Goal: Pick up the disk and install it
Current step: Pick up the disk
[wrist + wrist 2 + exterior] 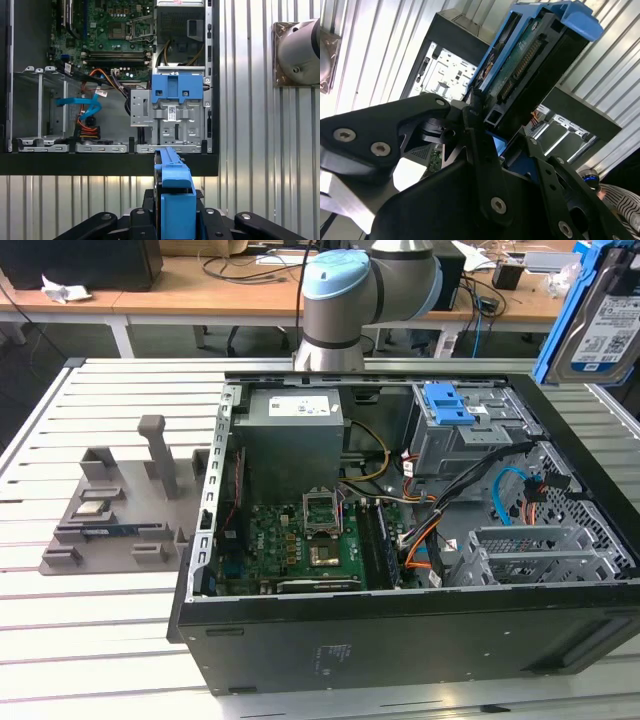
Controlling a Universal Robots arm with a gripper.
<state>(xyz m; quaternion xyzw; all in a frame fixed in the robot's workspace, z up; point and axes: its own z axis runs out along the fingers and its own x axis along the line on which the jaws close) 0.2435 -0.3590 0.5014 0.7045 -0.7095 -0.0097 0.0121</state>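
Observation:
The disk (602, 310), a silver drive in a bright blue frame, hangs in the air at the exterior view's upper right, beyond the open computer case (400, 640). My gripper (175, 222) is shut on it. In the first wrist view the disk (174, 185) stands on edge between the black fingers (150, 210), just outside the case wall and in line with the grey drive cage and its blue latch (177, 92). The second wrist view shows the disk's connector edge (525, 65) rising from the gripper (492, 127). The cage (455, 410) sits at the case's far right corner.
Inside the case are a big grey box with a white label (295, 430), the green motherboard (300, 540) and loose orange and blue cables (500, 495). A grey fixture (110, 510) lies on the slatted table at the exterior view's left. A striped sleeve (620, 200) shows nearby.

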